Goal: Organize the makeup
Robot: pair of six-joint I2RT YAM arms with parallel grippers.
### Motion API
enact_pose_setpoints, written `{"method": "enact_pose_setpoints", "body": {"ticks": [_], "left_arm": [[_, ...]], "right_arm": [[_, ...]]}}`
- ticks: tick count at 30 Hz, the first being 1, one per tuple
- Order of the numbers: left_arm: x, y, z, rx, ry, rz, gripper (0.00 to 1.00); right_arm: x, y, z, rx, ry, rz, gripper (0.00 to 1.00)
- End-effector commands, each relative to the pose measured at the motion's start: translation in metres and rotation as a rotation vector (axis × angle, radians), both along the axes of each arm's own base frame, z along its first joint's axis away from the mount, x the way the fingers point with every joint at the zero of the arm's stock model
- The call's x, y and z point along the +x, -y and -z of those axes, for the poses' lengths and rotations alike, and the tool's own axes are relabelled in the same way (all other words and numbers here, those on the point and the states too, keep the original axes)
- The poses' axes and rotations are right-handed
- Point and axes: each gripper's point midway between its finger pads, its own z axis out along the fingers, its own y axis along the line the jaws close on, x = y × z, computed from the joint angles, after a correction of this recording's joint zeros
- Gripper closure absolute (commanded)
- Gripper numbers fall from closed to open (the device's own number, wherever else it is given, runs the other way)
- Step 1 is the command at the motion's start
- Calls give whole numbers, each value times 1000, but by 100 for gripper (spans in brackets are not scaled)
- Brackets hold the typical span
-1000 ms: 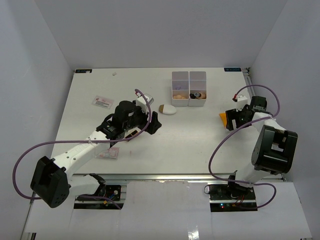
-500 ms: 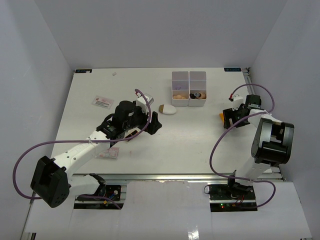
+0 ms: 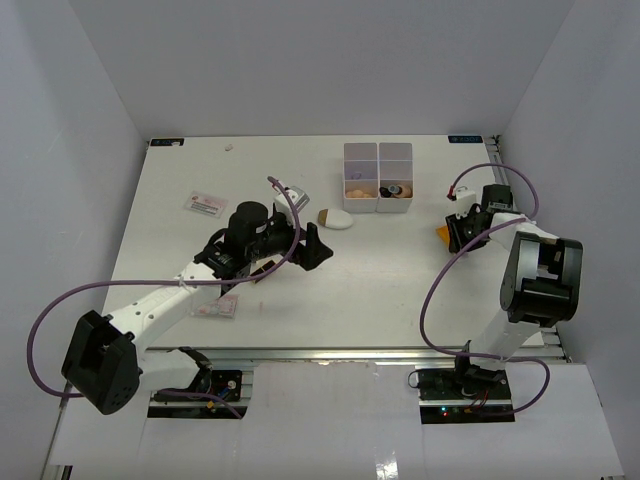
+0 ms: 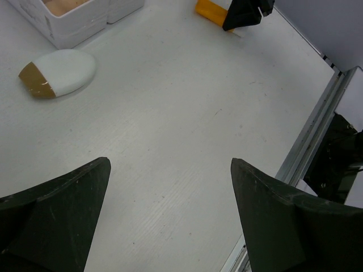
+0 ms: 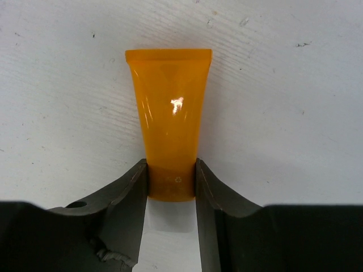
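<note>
At the far left of the overhead view, a pink-and-white packet [image 3: 204,203] lies flat on the white table [image 3: 380,290]. A second packet [image 3: 222,306] lies lower in the frame, partly under the left arm.

Right of these, left of frame centre, the left gripper [image 3: 311,247] hangs over bare table. Its jaws are spread wide and hold nothing. In the left wrist view its two dark fingers [image 4: 57,209] fill the lower corners, well apart, with only table surface between them.

Above and just right of this gripper, the white oval piece [image 3: 337,218] lies on the table with its brown tip pointing left. The left wrist view shows it at upper left [image 4: 59,72]. It sits just beside the white box [image 3: 378,150], outside it. The box stands at upper centre. Its near-left compartment holds tan sponges [image 3: 357,190]. Its near-right compartment holds a dark item [image 3: 397,189], too small to identify.

At the right of the overhead view, the right gripper [image 3: 452,232] is clamped on the orange tube [image 3: 443,232]. In the right wrist view the tube [image 5: 170,113] stands at frame centre with its flat crimped end toward the top. Both fingers [image 5: 133,187] press against its sides near the lower end. The tube is not lifted clear of the table.
</note>
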Motion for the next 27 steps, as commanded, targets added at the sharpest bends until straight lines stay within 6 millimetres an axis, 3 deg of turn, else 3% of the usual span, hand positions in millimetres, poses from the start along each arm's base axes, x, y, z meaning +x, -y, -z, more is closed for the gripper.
{"method": "enact_pose_setpoints", "body": {"ticks": [1, 7, 10, 15, 17, 20, 23, 27], "left_arm": [[-19, 22, -19, -178, -59, 109, 2], [-38, 45, -24, -408, -246, 163, 2], [-50, 78, -28, -467, -275, 175, 2], [-47, 126, -43, -542, -246, 130, 3], [-41, 144, -38, -570, -240, 125, 3], [-38, 163, -47, -613, -218, 133, 3], [-32, 180, -43, -623, -213, 130, 4], [-28, 195, -50, -654, -190, 137, 5]], "right_arm": [[0, -9, -30, 26, 70, -57, 70], [-19, -36, -75, 113, 189, -165, 75], [-44, -63, -105, 219, 250, -251, 76], [-82, -107, -144, 426, 322, -374, 76], [-96, -122, -161, 514, 360, -427, 76], [-108, -134, -171, 580, 376, -465, 76], [-120, -141, -174, 622, 389, -497, 76], [-123, -141, -171, 613, 401, -499, 76]]}}
